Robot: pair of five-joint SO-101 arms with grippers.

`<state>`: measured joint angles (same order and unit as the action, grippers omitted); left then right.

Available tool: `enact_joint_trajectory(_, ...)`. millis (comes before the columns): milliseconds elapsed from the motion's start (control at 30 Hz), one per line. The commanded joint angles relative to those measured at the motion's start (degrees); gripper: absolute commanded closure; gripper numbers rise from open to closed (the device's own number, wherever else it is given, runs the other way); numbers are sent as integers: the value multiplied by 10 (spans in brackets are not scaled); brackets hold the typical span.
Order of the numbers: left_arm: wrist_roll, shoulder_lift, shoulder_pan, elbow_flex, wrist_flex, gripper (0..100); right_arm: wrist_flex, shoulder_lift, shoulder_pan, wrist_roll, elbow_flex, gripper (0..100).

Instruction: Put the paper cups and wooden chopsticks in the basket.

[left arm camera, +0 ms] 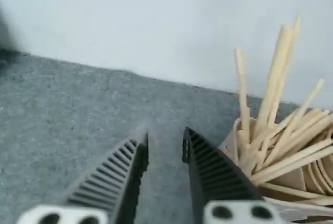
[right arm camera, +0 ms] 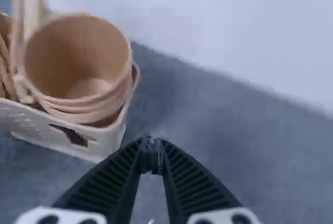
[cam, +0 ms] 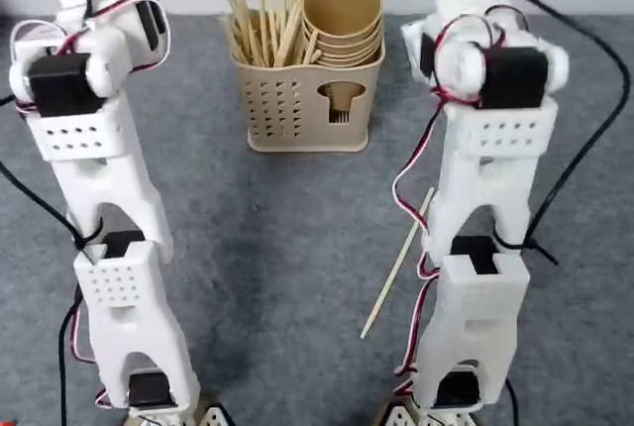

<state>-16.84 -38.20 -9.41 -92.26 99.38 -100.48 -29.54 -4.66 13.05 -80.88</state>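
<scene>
Grey tabletop [cam: 277,267], basket [cam: 297,99] of stacked paper cups [cam: 342,15] and chopsticks [cam: 262,5]

Carpet [cam: 277,277] centre open — basket [cam: 297,99] blocks far middle, loose chopstick [cam: 397,263] beside right arm [cam: 485,208].

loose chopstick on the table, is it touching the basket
Apart. The high view shows the loose chopstick lying flat on the grey mat, with a stretch of bare mat between its nearer end and the basket.
</scene>
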Motion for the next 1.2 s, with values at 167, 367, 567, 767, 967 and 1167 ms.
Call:
enact_joint_trajectory(167,6,7,-7,-38,12,893,-27,171,47,-157,403,990)
enact_joint_trajectory(367,6,7,-6,-38,12,893,-9,337,-28,-208,741,990)
enact_joint_trajectory(567,6,7,-7,-38,12,893,181,386,-90,-284,959,989)
enact_joint_trajectory(767,5,7,-21,-38,12,893,302,386,-106,-283,1059,988)
enact_joint_trajectory(967,5,6,-38,-38,12,893,291,387,-103,-284,1105,775)
enact_joint_trajectory(1167,5,6,-36,-38,12,893,276,387,-100,-285,1124,728)
